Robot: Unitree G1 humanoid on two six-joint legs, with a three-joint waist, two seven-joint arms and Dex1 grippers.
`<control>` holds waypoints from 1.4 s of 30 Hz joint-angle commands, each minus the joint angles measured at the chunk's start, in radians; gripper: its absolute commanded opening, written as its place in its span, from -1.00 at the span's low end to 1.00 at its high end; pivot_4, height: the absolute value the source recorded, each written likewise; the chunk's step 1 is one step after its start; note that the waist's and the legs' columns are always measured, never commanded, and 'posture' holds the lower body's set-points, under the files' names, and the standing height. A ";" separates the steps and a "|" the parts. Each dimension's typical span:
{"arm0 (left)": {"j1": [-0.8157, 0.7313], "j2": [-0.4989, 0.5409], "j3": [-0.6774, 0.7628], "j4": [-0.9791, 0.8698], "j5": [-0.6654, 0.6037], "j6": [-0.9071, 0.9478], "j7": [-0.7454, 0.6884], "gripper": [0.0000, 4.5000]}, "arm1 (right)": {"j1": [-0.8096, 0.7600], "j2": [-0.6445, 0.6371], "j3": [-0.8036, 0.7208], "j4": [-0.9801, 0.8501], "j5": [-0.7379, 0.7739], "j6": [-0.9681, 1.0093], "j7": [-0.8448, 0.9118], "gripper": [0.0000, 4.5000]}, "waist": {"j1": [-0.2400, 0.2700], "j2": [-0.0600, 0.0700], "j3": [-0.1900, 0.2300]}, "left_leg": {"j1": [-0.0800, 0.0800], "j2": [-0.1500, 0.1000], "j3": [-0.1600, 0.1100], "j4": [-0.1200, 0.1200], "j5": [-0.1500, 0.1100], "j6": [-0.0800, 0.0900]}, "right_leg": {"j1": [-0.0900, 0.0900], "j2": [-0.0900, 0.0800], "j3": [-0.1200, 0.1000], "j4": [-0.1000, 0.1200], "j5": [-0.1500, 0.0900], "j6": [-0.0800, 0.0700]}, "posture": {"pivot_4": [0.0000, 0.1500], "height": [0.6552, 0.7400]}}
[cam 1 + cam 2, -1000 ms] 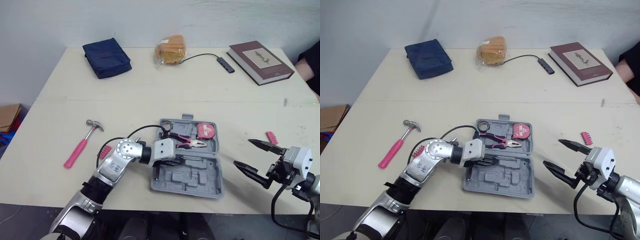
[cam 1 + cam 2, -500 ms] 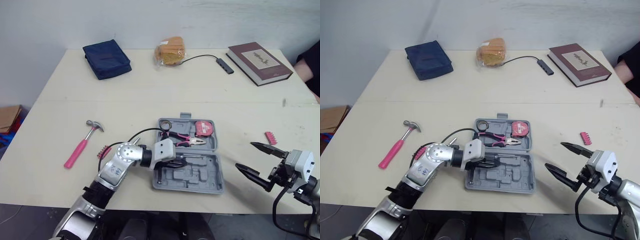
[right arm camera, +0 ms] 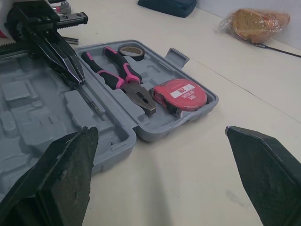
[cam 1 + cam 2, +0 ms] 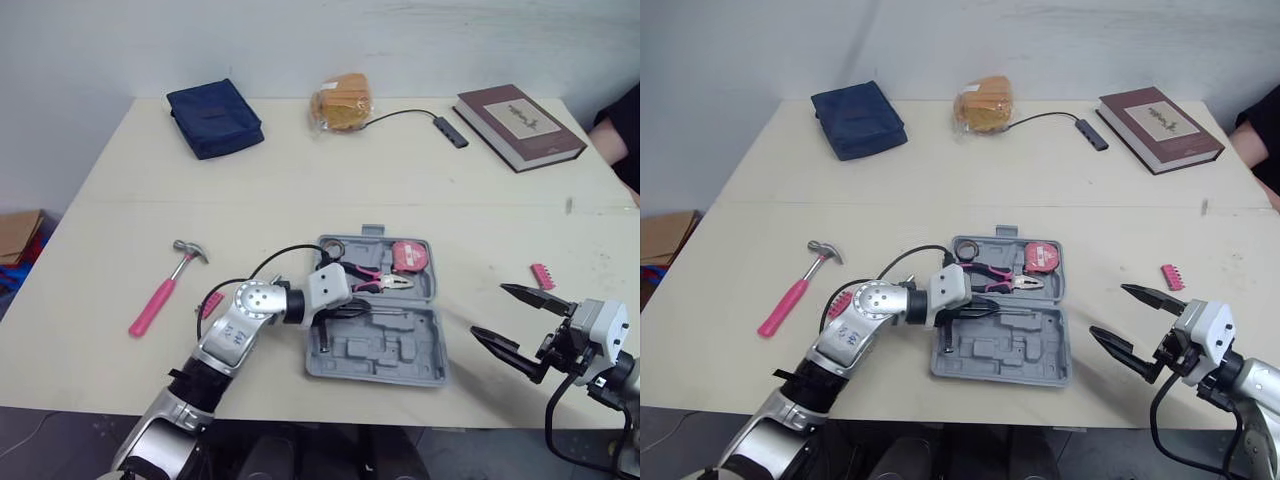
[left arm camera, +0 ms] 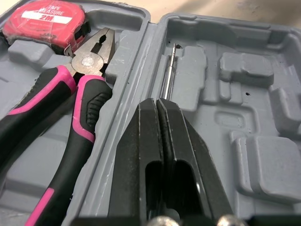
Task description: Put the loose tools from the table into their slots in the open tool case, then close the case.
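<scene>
The grey tool case (image 4: 400, 355) lies open at the table's front middle. In its far half sit pink-handled pliers (image 4: 378, 281), a red tape measure (image 4: 412, 259) and a small tape roll (image 4: 331, 248). My left gripper (image 4: 348, 306) is over the near half beside the hinge, shut on a thin screwdriver (image 5: 167, 75) whose metal shaft pokes out past the fingertips into a moulded groove. A pink-handled hammer (image 4: 158, 298) lies left of the case. A pink bit strip (image 4: 542, 274) lies right of it, another pink strip (image 4: 211, 302) by my left arm. My right gripper (image 4: 488, 310) hovers open right of the case.
Along the far edge are a blue pouch (image 4: 213, 116), a bagged bread (image 4: 342, 100), a cable with a hub (image 4: 450, 130) and a brown book (image 4: 518, 125). A person's dark sleeve (image 4: 625, 120) shows at the right edge.
The camera shifted slightly early on. My left gripper has drawn slightly toward the case hinge with the screwdriver. The right gripper has stayed open and almost still.
</scene>
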 commanded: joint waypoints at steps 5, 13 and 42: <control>0.013 0.048 -0.081 0.021 0.065 0.130 -0.013 -0.99 | 0.001 0.007 -0.034 -0.012 0.015 -0.024 0.006 1.00 | 0.000 0.000 -0.006 | 0.000 0.000 0.000 -0.001 0.000 0.000 | 0.000 0.000 0.000 -0.001 0.000 0.000 | 1.00 1.00; -0.019 0.012 -0.058 0.052 0.019 0.067 -0.018 -0.99 | 0.006 0.009 -0.040 -0.011 0.016 -0.029 0.007 1.00 | 0.000 -0.001 -0.007 | 0.015 0.001 -0.004 -0.002 -0.005 0.004 | 0.019 -0.001 0.001 -0.008 0.000 0.000 | 1.00 1.00; 0.428 0.598 1.113 0.414 -0.338 -0.283 -0.049 0.99 | 0.016 -0.161 -0.388 0.898 -0.080 -0.490 0.134 1.00 | -0.027 -0.001 -0.005 | 0.013 0.007 -0.002 -0.006 -0.012 0.006 | 0.016 -0.003 0.000 -0.013 -0.002 -0.003 | 1.00 1.00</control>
